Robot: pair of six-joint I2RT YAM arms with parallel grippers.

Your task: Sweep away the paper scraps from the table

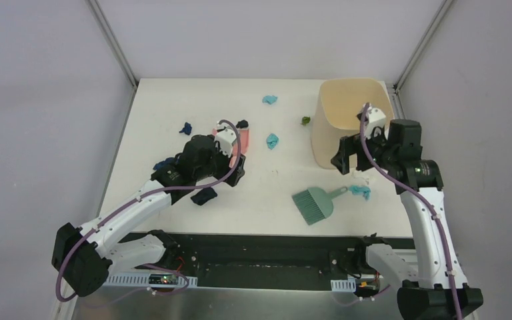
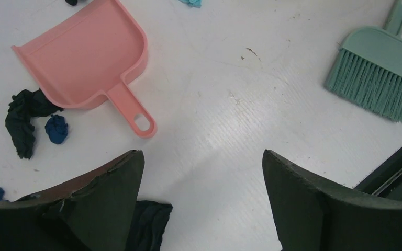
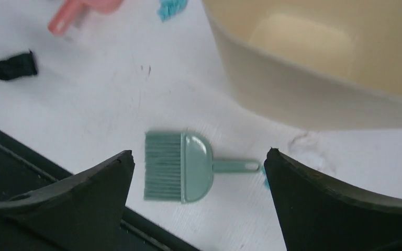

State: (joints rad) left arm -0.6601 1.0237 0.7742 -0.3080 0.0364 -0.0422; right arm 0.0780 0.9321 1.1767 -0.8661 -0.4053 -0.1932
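Observation:
Several paper scraps lie on the white table [image 1: 153, 107]: teal ones [image 1: 269, 99] [image 1: 272, 141], an olive one [image 1: 305, 121], a dark blue one [image 1: 185, 128] and a black one [image 1: 203, 197]. Another teal scrap [image 1: 360, 192] lies by the brush handle. My left gripper [image 1: 235, 172] is open and empty above the table, just short of the pink dustpan [image 2: 84, 57]; in its wrist view [image 2: 201, 157] a black scrap [image 2: 149, 225] lies by its left finger. My right gripper [image 1: 343, 160] is open and empty, held high over the teal brush [image 3: 180, 164].
The beige bin [image 1: 350, 120] stands at the back right, close beside my right wrist. The teal brush [image 1: 315, 203] lies near the front edge. A black scrap [image 2: 23, 115] and a dark blue scrap [image 2: 56, 129] lie by the dustpan's side.

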